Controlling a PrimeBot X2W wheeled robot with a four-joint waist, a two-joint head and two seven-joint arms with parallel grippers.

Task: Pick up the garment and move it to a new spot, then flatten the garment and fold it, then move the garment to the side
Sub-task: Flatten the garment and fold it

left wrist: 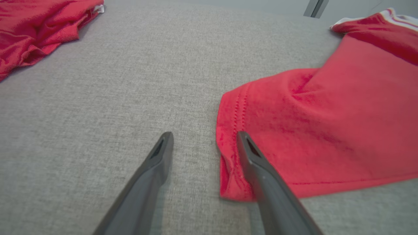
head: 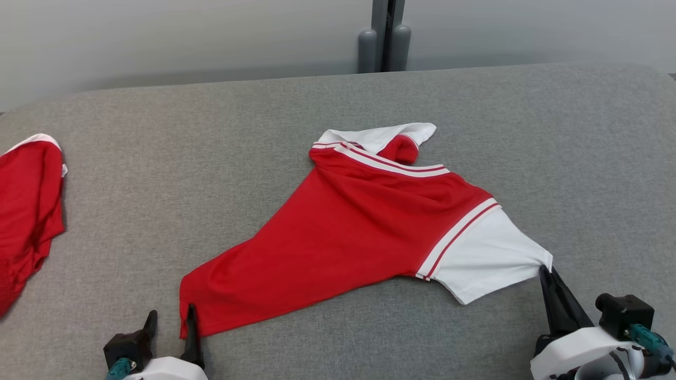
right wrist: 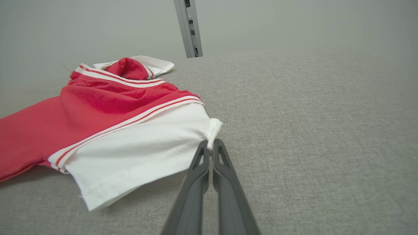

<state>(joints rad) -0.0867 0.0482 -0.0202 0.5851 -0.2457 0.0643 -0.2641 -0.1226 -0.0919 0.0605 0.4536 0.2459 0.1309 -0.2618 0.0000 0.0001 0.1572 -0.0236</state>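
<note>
The garment (head: 343, 237), a red shirt with white sleeves, lies partly spread in the middle of the grey table (head: 158, 158), collar end away from me; my right hand (head: 545, 271) is pinched tight on the corner of the near white sleeve (head: 486, 258); my left hand (head: 172, 311) stands wide at the red hem corner, one finger over the cloth, the other over bare table; a second red garment (head: 26, 211) lies well apart at the left edge.
</note>
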